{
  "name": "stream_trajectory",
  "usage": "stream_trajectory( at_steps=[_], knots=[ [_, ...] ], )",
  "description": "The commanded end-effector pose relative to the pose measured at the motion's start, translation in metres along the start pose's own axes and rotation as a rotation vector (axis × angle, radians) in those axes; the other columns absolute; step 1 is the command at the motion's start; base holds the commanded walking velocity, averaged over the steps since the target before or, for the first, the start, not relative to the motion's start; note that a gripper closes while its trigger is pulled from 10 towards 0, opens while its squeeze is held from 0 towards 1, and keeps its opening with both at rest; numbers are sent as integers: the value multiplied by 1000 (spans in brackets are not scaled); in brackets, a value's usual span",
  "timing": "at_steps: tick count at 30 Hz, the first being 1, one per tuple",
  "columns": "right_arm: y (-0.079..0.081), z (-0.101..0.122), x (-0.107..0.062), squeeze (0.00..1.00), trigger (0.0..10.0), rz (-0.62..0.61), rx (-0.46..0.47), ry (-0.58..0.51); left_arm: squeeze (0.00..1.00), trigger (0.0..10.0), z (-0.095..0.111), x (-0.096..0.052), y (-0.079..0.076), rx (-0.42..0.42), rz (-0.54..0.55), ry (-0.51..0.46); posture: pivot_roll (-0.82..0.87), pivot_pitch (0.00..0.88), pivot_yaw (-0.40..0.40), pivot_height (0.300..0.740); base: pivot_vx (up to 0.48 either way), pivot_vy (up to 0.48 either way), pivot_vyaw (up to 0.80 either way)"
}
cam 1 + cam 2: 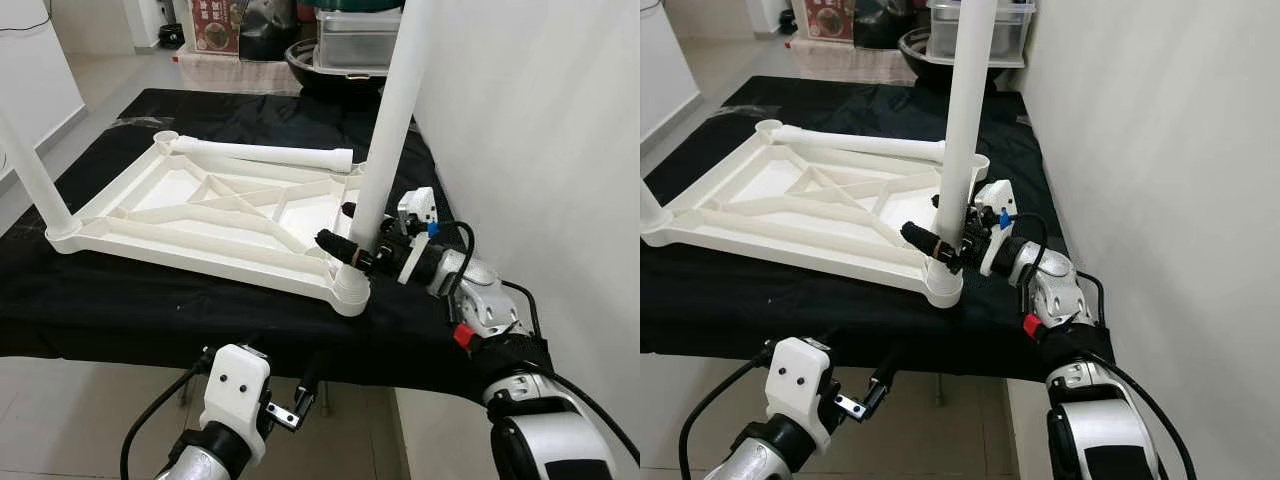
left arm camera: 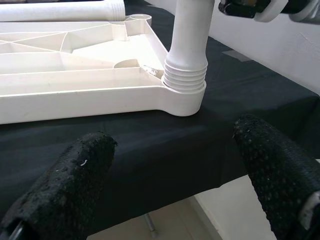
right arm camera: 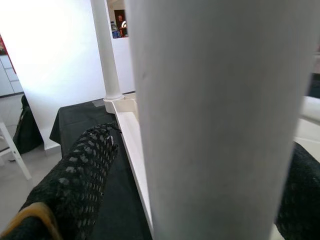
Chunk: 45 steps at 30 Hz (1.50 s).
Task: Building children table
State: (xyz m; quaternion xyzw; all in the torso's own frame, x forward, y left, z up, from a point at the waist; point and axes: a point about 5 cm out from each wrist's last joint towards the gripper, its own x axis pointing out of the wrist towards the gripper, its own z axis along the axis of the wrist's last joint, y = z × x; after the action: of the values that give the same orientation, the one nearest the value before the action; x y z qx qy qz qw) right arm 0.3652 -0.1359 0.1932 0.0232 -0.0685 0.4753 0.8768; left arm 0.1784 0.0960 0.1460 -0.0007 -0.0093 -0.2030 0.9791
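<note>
A white plastic tabletop lies upside down on a black-covered table. A white leg stands upright in its near right corner socket, with thread rings showing above the socket. My right gripper straddles this leg low down, one finger on each side. In the right wrist view a gap shows between one finger and the leg. A second leg stands at the near left corner. A third leg lies across the far side. My left gripper hangs open at the table's front edge.
A white wall runs close along the table's right side. Stacked plastic containers and a dark bowl sit beyond the far end. Tiled floor lies in front of the table and to its left.
</note>
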Motion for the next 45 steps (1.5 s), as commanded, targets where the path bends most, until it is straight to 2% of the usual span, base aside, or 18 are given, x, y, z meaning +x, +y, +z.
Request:
stream_trajectory(
  at_steps=[1,15,16,17,18,19,42,45],
  knots=[
    [0,1,3,0,10000,1,-13,-4,0,10000,0,-2,-1,13,0,-5,100,82,-75,740,0,0,0],
    [2,1,8,0,10000,11,-22,9,0,10000,1,-2,-2,10,2,-4,98,90,-83,740,0,0,0],
    [2,0,9,0,8902,11,-24,10,0,10000,1,-2,-2,10,2,-4,98,91,-81,740,0,0,0],
    [2,0,9,0,3176,7,-25,12,0,10000,1,-2,-2,10,2,-4,98,94,-83,740,0,0,0],
    [2,-1,9,0,3176,4,-26,13,0,10000,1,-2,-2,10,2,-4,98,94,-83,740,0,0,0],
    [2,-1,10,0,0,1,-26,13,0,10000,1,-2,-2,11,1,-5,98,95,-84,740,0,0,0],
    [7,-7,11,0,0,3,-28,16,0,10000,2,-1,-1,9,3,-6,96,106,-85,740,0,0,0],
    [15,-14,13,0,0,-19,-82,35,0,10000,5,3,7,27,33,-23,91,113,-82,740,0,0,0]
  ],
)
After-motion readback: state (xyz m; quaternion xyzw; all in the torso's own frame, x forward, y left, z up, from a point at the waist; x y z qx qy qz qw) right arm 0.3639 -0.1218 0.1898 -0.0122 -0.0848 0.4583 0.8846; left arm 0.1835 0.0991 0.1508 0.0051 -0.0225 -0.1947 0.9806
